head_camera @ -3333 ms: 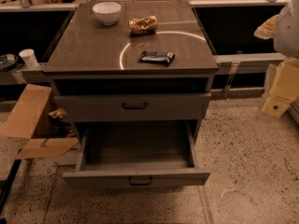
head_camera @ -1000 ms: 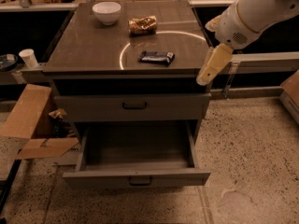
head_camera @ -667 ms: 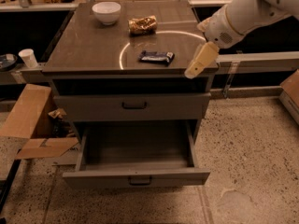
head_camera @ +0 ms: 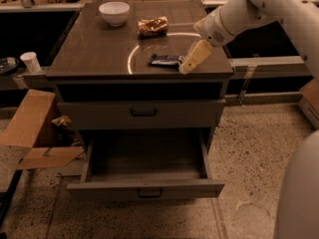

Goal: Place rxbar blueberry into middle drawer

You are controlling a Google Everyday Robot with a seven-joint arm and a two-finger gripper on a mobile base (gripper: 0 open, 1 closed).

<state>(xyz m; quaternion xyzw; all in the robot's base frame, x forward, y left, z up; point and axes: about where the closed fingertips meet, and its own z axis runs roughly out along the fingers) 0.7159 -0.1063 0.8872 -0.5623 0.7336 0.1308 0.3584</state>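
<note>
The rxbar blueberry (head_camera: 165, 59), a flat dark bar with pale print, lies on the cabinet top (head_camera: 99, 54) near its front right. My gripper (head_camera: 185, 66) hangs just to the right of the bar, its pale fingers pointing down and left, tip close to the bar's right end. The middle drawer (head_camera: 144, 185), the lowest grey one with a small dark handle, is pulled out and shows nothing inside. The drawer above it (head_camera: 143, 112) is closed.
A white bowl (head_camera: 114, 12) and a crinkled golden-brown snack bag (head_camera: 152, 26) sit at the back of the cabinet top. An open cardboard box (head_camera: 35, 128) lies on the floor at the left. A white cup (head_camera: 31, 61) stands on a ledge at the left.
My arm has come into view from the right and the gripper has moved left and down toward the bar's right end. The bar, bowl, bag and drawer have not moved.
</note>
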